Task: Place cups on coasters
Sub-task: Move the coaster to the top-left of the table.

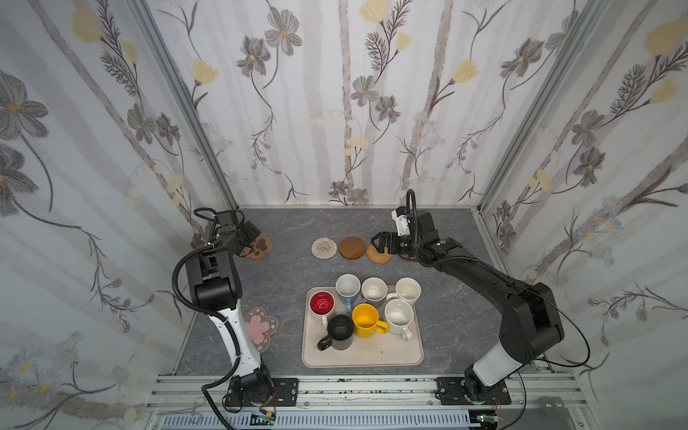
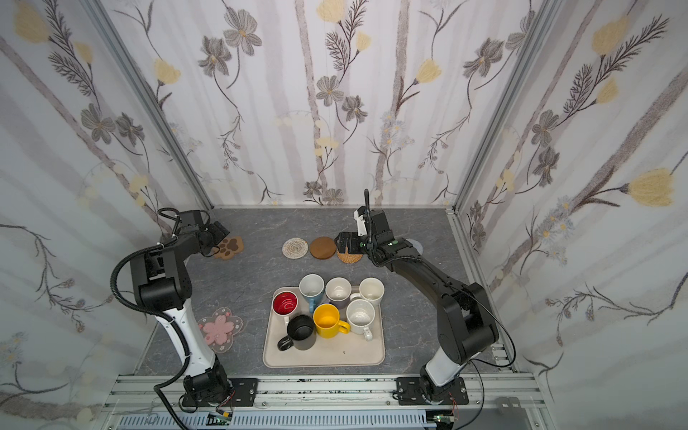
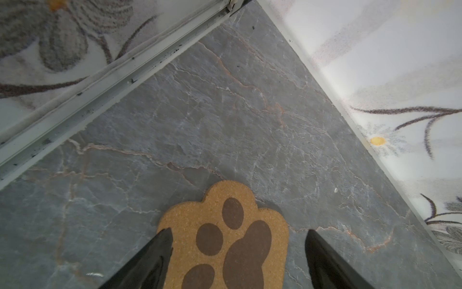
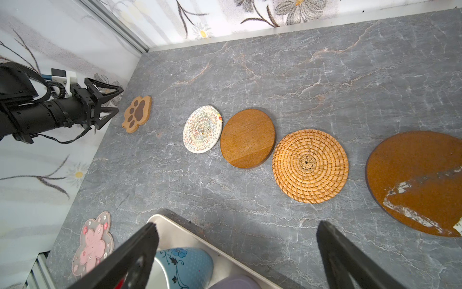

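Several cups stand together on the beige tray (image 1: 361, 357): red-inside (image 1: 322, 302), light blue (image 1: 347, 286), lavender (image 1: 373, 289), two cream (image 1: 408, 289), yellow (image 1: 365, 319) and black (image 1: 340, 331). None sits on a coaster. My left gripper (image 3: 238, 234) is open just above the brown paw coaster (image 3: 225, 240) at the far left, holding nothing. My right gripper (image 4: 237, 226) hangs open and empty over the rattan coaster (image 1: 379, 255). The whitish woven coaster (image 1: 324, 248), wooden disc (image 1: 352, 247), glossy brown disc (image 4: 412, 180) and pink blossom coaster (image 1: 258, 325) lie bare.
A grey knitted coaster (image 2: 417, 245) peeks out behind the right arm. The paw coaster lies close to the far left corner, with the metal wall rail (image 3: 87, 82) beside it. Papered walls close three sides. The tray sits front centre between both arm bases.
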Available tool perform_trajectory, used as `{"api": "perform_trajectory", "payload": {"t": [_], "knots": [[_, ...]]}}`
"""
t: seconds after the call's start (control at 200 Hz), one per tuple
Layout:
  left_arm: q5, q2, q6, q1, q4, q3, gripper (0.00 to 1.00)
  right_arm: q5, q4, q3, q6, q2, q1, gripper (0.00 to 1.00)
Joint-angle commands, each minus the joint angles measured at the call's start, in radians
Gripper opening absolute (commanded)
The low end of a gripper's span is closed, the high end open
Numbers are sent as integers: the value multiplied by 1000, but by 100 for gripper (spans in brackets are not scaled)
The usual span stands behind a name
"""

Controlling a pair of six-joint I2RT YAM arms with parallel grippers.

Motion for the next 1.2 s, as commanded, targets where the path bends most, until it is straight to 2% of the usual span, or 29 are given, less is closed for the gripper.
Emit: {"api": "perform_trajectory", "payload": {"t": [0.0,0.2,0.595,0.904,1.199], "knots": [[16,29,28,3,0,25,86,-14,18,18,-3,17,4,100],[53,86,42,-8,-7,45,84,-11,16,16,-6,20,7,100],[33,110,109,-129,-22,51,77,-6,18,-8,-16,4,6,100],[-47,98,170,-235,-43,15,76,-2,20,-32,-20,-18,5,100],[-160,18,216,-301,-55,-75,75,-25,39,-33,-18,-29,5,100]]}}
